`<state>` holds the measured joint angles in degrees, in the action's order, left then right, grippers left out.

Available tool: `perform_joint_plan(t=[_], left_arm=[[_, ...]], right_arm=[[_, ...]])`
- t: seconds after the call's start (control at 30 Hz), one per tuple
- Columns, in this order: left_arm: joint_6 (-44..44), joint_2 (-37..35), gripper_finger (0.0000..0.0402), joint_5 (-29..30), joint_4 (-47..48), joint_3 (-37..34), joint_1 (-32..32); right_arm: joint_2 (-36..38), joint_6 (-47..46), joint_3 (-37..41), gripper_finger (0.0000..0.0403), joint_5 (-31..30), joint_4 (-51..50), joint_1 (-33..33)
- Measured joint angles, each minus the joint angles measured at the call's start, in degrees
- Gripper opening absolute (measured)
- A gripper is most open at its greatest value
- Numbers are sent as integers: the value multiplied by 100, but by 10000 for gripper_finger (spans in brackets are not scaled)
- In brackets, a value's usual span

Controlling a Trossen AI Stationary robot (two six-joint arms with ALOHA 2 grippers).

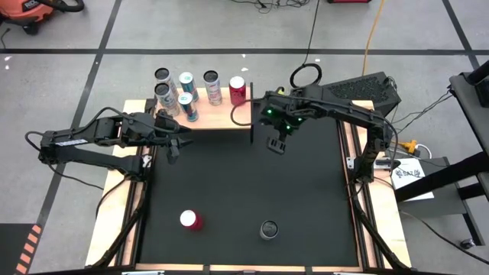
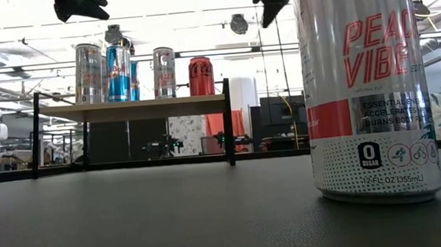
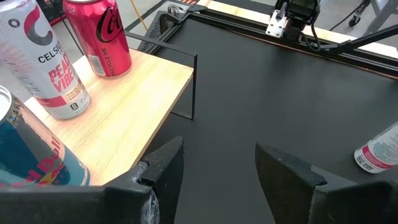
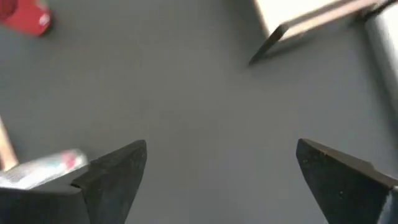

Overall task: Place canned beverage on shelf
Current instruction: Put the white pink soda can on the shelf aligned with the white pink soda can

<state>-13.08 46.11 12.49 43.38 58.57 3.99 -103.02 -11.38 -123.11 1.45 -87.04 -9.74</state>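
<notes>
Matte black counter (image 1: 244, 191) edged with pale wood strips. Shelf (image 1: 214, 116): flat rectangular board of light natural wood, smooth grain, on thin black legs. On the board, slim glossy metal cylinders standing upright: a red can (image 1: 238, 90) at the end nearest the right claw (image 1: 276, 141), a silver-and-white can (image 1: 213, 87) beside it, then blue-and-silver ones (image 1: 186, 95) and more silver ones farther along, close by the left claw (image 1: 173, 136). Right claw just off the shelf's end post, hanging above bare counter, fingers spread wide and gripping nothing; arm stretched level from its base, wrist bent downward, green lights glowing on the wrist. Left claw beside the board's front edge near the blue cans, arm reaching low and nearly level; fingers empty, and the left wrist view shows a gap between the dark fingers. Well away from both claws, toward the counter's opposite edge, two more upright cans: a red one with white top (image 1: 189, 220) and a silver one with dark lid (image 1: 268, 229), printed in red lettering with a fine dotted band near the foot in the low view.
</notes>
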Motion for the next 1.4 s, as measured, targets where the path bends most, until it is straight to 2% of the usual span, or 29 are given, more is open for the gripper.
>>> perform_joint_plan(t=[0.17,0.3,0.63,0.87,1.07,1.4], left_arm=[[-14,0,201,0,1,0,0],[-17,0,201,0,0,-1,0],[-26,0,201,0,0,-2,0],[-31,2,201,0,0,-2,0],[-27,1,201,0,0,0,2],[-23,2,201,-2,-4,0,2]], right_arm=[[0,-617,0,399,1011,-270,297],[0,-1006,0,399,1367,-100,701],[-113,-1987,-4,398,1015,-19,1757],[-220,-2828,-3,398,550,-7,2453],[-536,-3590,-4,398,313,279,3013],[-1217,-3588,-2,398,323,388,3726]])
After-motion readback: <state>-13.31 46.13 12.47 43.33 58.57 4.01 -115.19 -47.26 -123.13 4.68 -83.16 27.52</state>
